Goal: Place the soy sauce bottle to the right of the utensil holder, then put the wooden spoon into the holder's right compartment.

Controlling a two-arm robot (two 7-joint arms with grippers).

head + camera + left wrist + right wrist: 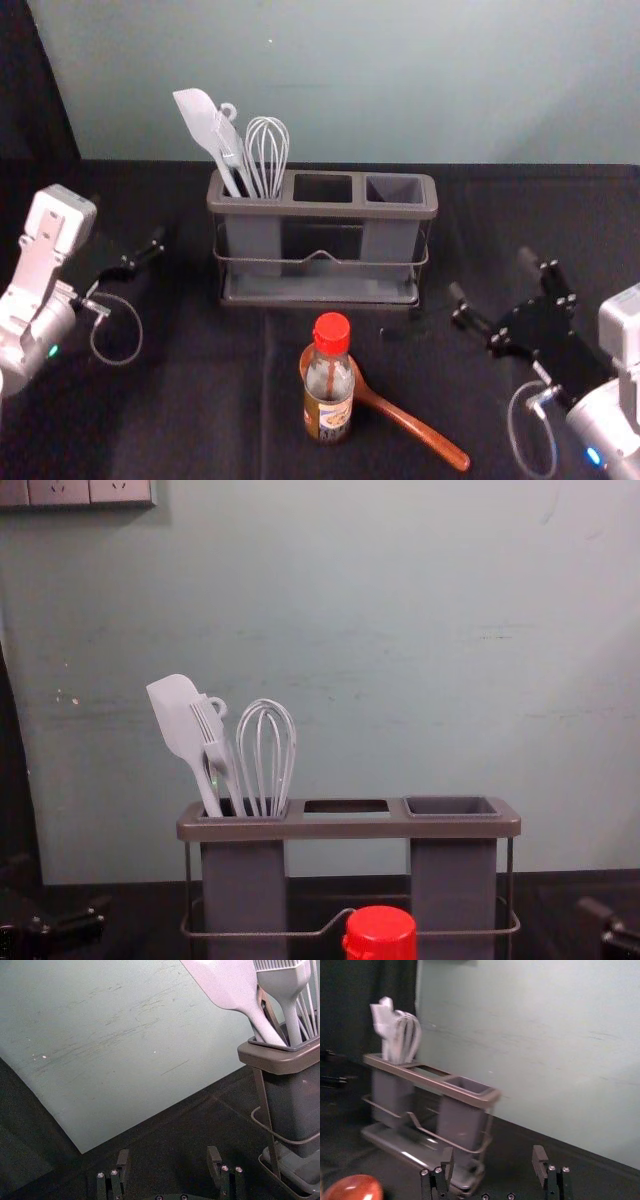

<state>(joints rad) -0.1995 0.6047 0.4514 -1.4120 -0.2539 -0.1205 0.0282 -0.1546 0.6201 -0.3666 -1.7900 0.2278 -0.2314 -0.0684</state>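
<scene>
The soy sauce bottle [329,385], red-capped, stands upright in front of the utensil holder [322,210]. The wooden spoon [420,428] lies on the table, its bowl behind the bottle and its handle angled to the front right. The holder's right compartment [452,880] holds nothing. My right gripper [502,275] is open, right of the holder and spoon; in the right wrist view the gripper [492,1165] has nothing between its fingers. My left gripper [130,258] is at the left of the holder; in the left wrist view the gripper [169,1165] is open and empty.
White utensils [240,150], a spatula, a brush and a whisk, stand in the holder's left compartment and rise above its rim. A pale green wall [400,630] stands behind the black-covered table [180,400].
</scene>
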